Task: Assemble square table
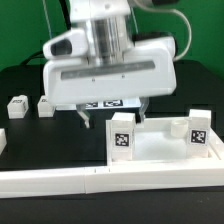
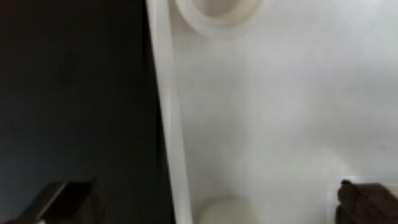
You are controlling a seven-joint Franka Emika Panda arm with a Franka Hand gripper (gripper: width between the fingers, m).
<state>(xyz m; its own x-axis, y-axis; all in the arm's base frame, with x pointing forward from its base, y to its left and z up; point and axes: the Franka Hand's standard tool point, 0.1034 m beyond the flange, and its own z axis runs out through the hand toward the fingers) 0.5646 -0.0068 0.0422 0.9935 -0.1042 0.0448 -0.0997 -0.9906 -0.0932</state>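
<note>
The square table's white top [image 1: 160, 152] lies flat at the exterior view's right. Two tagged white leg posts [image 1: 121, 136] [image 1: 198, 128] stand upright on it, and a smaller white piece [image 1: 178, 126] sits between them. Two more leg posts [image 1: 17, 105] [image 1: 45, 103] lie on the black table at the left. My gripper [image 1: 112, 117] hangs open just behind the top's far left edge. In the wrist view the top [image 2: 294, 120] fills one side, with round sockets [image 2: 222, 10] [image 2: 226, 214] along its edge. The gripper [image 2: 214, 205] straddles that edge, holding nothing.
A long white L-shaped rail [image 1: 90, 182] runs along the front of the table. The marker board [image 1: 105, 103] lies behind the gripper, mostly hidden by it. Black tabletop [image 2: 71, 100] lies beside the top's edge.
</note>
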